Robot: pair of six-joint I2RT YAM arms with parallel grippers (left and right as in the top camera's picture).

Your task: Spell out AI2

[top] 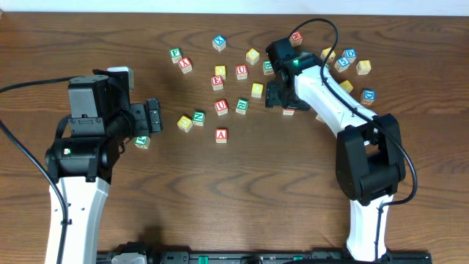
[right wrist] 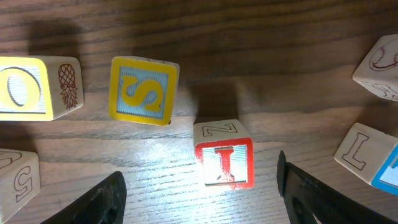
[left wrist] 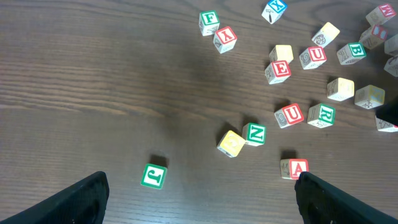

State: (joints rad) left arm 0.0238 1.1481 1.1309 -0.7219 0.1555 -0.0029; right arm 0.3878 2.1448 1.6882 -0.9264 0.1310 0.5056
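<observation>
The cube with a red I (right wrist: 224, 158) stands on the wooden table between my right gripper's (right wrist: 199, 202) open jaws, nearer the right finger (right wrist: 311, 193), with gaps on both sides. From overhead that gripper (top: 284, 106) covers most of the cube. The cube with a red A (top: 220, 135) sits alone toward the table's middle. In the left wrist view the A cube (left wrist: 295, 168) lies just ahead of the right finger (left wrist: 348, 199) of my left gripper (left wrist: 199, 202), which is wide open and empty. I cannot pick out the cube with the 2.
A yellow S cube (right wrist: 143, 90), an O cube (right wrist: 28, 87) and an L cube (right wrist: 367, 155) surround the I. A green J cube (left wrist: 153, 175), green N (left wrist: 254, 133), red U (left wrist: 290, 114) and green R (left wrist: 321, 114) lie ahead of the left gripper. Several more cubes (top: 349, 59) sit at the back right.
</observation>
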